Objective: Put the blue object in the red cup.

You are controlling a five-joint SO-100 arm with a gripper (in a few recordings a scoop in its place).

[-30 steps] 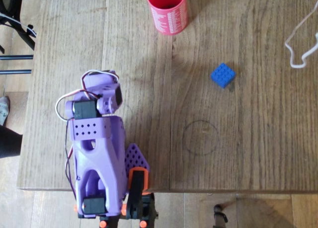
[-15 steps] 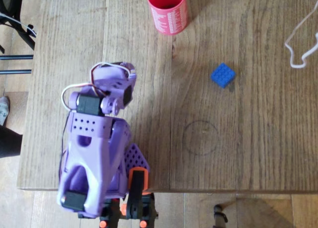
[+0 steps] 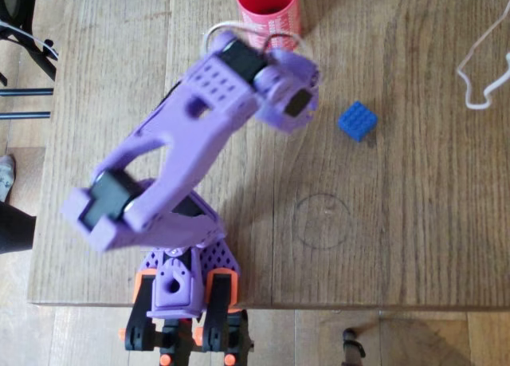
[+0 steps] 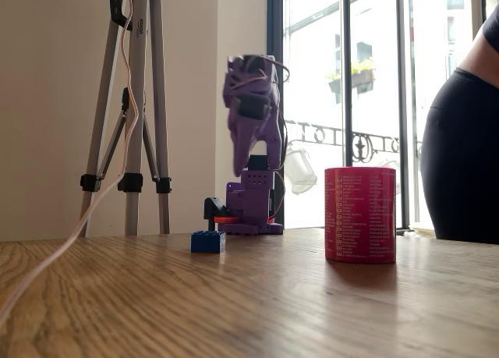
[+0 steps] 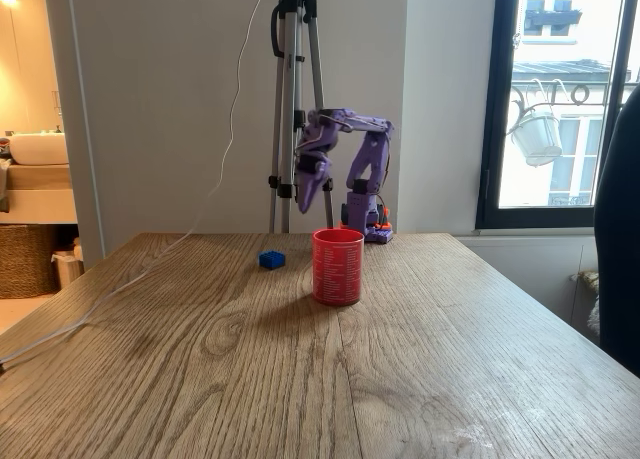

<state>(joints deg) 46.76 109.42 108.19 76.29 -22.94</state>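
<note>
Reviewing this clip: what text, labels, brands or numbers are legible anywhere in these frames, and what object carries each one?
No text can be read here.
The red cup: rows of fine white print on its side, too small to read in any view.
Tripod: a small mark on one upper leg, too blurred to read.
The blue object, purple arm and table: no lettering visible.

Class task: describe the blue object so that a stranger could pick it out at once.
Start at the wooden table. Find the upright red cup near its far edge in the overhead view. Lying apart from the cup is the blue object, a small square brick with studs on top, the lone blue thing there.
</note>
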